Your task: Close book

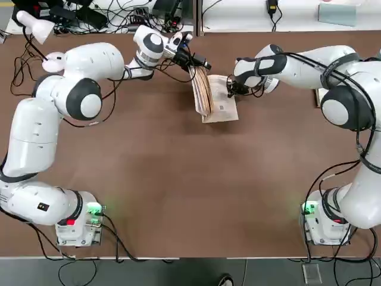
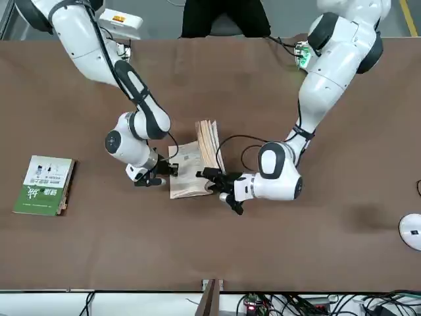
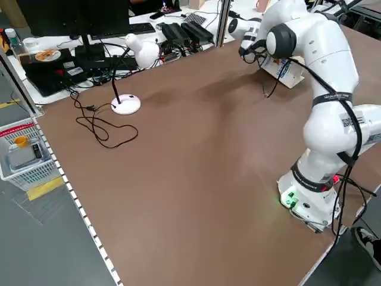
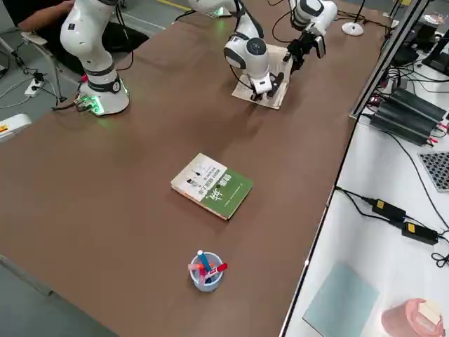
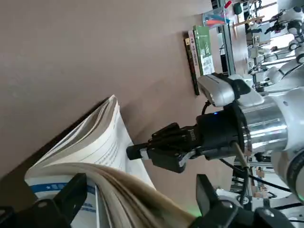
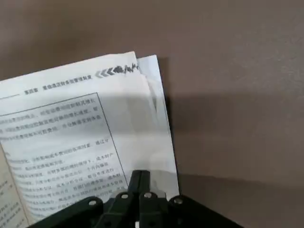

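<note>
The book [image 1: 221, 102] lies half open at the far middle of the table, its right half flat with printed pages [image 6: 71, 123] up. The left half of the book [image 2: 209, 141] stands raised on edge. My left gripper [image 1: 199, 64] is open beside this raised half; in the left wrist view its fingers [image 5: 71, 199] straddle the fanned pages [image 5: 102, 142] and the blue-lettered cover. My right gripper [image 1: 230, 89] is shut, its tip [image 6: 140, 181] resting on the flat printed page near the outer edge. It also shows in the left wrist view [image 5: 142, 152].
A green-and-white book [image 2: 45, 185] lies to the robot's right, and also shows in the right side view [image 4: 214, 186]. A cup of pens [image 4: 205, 270] stands farther on that side. A white desk lamp [image 3: 128, 102] and cables sit at the far left. A person sits behind the bases [image 2: 223, 16].
</note>
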You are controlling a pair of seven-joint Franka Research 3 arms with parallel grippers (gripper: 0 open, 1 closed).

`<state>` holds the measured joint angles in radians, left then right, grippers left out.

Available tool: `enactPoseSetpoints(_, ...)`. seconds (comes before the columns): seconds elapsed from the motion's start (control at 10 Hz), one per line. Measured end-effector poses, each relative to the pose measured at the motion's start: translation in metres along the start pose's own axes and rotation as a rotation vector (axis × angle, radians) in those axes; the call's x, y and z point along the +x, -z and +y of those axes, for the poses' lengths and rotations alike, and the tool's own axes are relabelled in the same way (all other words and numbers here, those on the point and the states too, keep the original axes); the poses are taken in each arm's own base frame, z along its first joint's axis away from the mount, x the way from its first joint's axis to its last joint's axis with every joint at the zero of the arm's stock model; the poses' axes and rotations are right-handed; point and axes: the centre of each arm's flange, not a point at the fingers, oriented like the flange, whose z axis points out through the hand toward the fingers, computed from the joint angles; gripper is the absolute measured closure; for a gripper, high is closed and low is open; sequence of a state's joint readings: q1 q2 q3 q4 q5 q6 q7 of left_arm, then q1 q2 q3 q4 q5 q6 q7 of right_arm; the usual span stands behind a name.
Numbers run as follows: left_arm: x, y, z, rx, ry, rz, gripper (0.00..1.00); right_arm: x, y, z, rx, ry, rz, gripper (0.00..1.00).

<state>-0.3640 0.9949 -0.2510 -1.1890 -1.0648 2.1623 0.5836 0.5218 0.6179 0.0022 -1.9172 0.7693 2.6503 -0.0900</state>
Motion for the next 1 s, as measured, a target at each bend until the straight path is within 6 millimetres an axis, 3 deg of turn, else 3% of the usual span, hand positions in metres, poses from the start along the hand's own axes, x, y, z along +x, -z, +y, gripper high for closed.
enactPoseSetpoints(1.0,-0.0011,0.0002,0.0091,-0.031,0.039,-0.026,0.00,0.0012,0.0008,0.0018,-0.002,-0.002,0.002,0.99)
